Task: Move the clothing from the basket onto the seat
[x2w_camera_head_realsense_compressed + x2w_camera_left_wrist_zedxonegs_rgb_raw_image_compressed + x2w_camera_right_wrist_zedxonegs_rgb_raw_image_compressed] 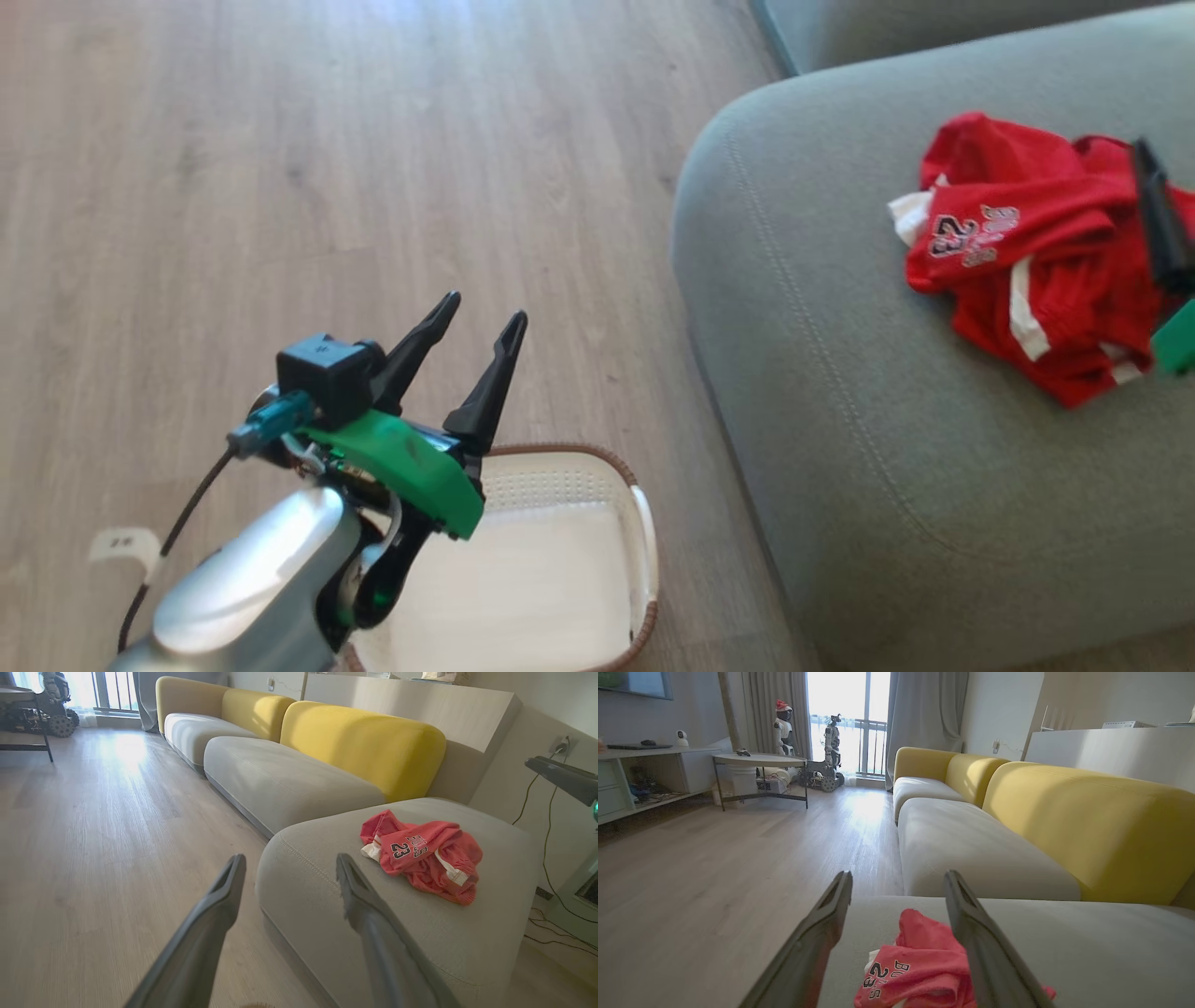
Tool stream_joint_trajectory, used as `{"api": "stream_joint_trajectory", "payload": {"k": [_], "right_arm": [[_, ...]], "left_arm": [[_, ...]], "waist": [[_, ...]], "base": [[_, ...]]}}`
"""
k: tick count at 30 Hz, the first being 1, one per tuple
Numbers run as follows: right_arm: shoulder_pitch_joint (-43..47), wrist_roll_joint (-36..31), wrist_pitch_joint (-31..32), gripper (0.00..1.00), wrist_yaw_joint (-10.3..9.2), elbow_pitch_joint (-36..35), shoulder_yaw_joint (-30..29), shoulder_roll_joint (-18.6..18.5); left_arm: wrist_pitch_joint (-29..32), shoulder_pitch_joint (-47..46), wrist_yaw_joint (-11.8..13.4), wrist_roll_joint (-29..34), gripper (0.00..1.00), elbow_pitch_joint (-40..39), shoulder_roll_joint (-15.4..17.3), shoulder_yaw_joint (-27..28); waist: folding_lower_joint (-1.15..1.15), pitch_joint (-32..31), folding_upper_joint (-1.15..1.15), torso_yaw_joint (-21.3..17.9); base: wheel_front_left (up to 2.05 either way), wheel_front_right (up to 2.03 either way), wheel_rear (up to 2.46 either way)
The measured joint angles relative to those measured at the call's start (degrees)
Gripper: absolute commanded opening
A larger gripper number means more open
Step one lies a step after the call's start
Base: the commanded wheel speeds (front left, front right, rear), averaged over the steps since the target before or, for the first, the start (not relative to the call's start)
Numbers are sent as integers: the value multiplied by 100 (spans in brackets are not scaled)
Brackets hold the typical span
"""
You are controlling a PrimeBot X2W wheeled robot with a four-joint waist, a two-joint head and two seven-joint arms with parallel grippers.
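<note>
At two o'clock on the seat (887,448), clothing (1027,252) lies loose: left hand (485,308), right hand (899,875) both spread, empty. I judge basket (560,453) empty, though partly hidden.

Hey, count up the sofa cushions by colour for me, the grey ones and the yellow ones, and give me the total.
Grey cushions: 3, the seat holding the clothing and two more beyond it
Yellow cushions: 3
Total: 6
</note>
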Motion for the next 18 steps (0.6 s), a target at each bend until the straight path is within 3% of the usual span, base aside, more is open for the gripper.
{"api": "stream_joint_trajectory", "payload": {"k": [7, 13, 18], "right_arm": [[1150, -456, 1, 100, 0, -1022, -798, 782], [1928, -661, 8, 100, 0, -1621, -985, 1394], [2271, -708, -3, 100, 0, -1778, -1032, 1659]], "left_arm": [[-98, 297, 129, 14, 100, -38, 16, 389], [-100, 760, 339, 253, 100, -79, 5, 873], [-100, 1265, 428, 587, 100, -151, -62, 1370]], "waist": [[0, -92, 0, 388], [0, -148, 0, 679], [0, -167, 0, 867]], "base": [[0, 0, 0], [0, 0, 0], [0, 0, 0]]}}
